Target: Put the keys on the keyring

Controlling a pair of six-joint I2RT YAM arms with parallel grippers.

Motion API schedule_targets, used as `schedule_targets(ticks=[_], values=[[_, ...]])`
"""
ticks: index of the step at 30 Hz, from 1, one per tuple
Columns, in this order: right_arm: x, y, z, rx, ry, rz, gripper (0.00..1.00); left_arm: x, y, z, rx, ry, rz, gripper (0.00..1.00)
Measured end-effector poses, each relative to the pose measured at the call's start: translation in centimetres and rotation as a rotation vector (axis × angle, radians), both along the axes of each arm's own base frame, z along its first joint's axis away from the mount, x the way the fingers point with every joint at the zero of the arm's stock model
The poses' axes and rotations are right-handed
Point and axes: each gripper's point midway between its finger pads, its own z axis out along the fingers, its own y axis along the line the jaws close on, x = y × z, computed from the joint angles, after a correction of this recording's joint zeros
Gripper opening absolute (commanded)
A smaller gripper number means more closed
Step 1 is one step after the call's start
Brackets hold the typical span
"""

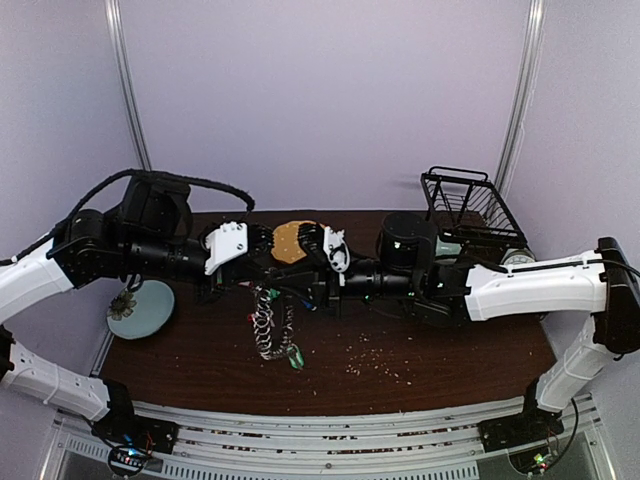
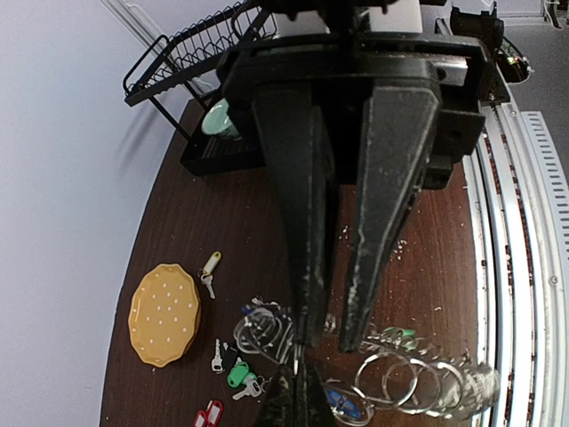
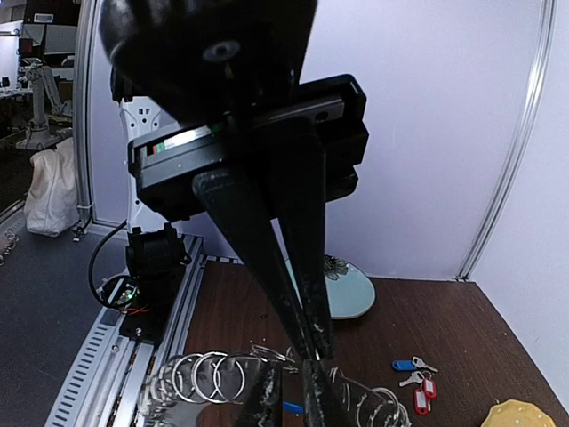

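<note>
1. The left gripper (image 2: 307, 342) is nearly closed, its tips a little apart by the wire of the keyring (image 1: 272, 322). The ring hangs below the point where the two arms meet at the centre of the top view and trails down to the table (image 1: 450, 350).
2. The right gripper (image 3: 311, 347) has its fingers drawn nearly together just above the coil. Whether they pinch a key, the wire or nothing, I cannot tell.
3. The step in hand looks like working a key onto the ring. To do it well, the left should hold the wire firm so the ring does not swing. The right should then steer a key's hole onto the wire's open end, in small moves, because the two sets of tips crowd each other.
4. The main risk, as I judge it, is the ring's fringe of keys snagging a finger or hiding the wire's end.
5. Only the left wrist view shows the loose keys beside the yellow plate (image 2: 164, 313) at lower left. They are a yellow-tagged key (image 2: 209, 267), a green-tagged key (image 2: 238, 372) and a red-tagged key (image 2: 209, 416) at the bottom edge. The top view does not show them.
6. Only the right wrist view shows a blue-tagged key (image 3: 404, 365) with red-tagged ones at lower right. It also shows the pale blue plate (image 3: 347, 298) behind the fingers.
7. Only the top view shows the whole hang of the ring — lifted at one end, resting at the other.
</note>
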Motion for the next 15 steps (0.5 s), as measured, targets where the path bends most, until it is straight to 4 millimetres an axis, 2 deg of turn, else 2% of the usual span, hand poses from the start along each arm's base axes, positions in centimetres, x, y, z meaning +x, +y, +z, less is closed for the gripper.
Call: schedule_targets(ticks=[4, 15], values=[[0.3, 0.0, 0.7, 0.022, 0.001, -0.018, 0.13, -0.2, -0.1, -0.1, 0.005, 0.002, -0.006, 0.0], [1.4, 0.4, 0.5, 0.017, 0.003, -0.057, 0.16, -0.3, -0.1, -0.1, 0.004, 0.002, -0.009, 0.0]])
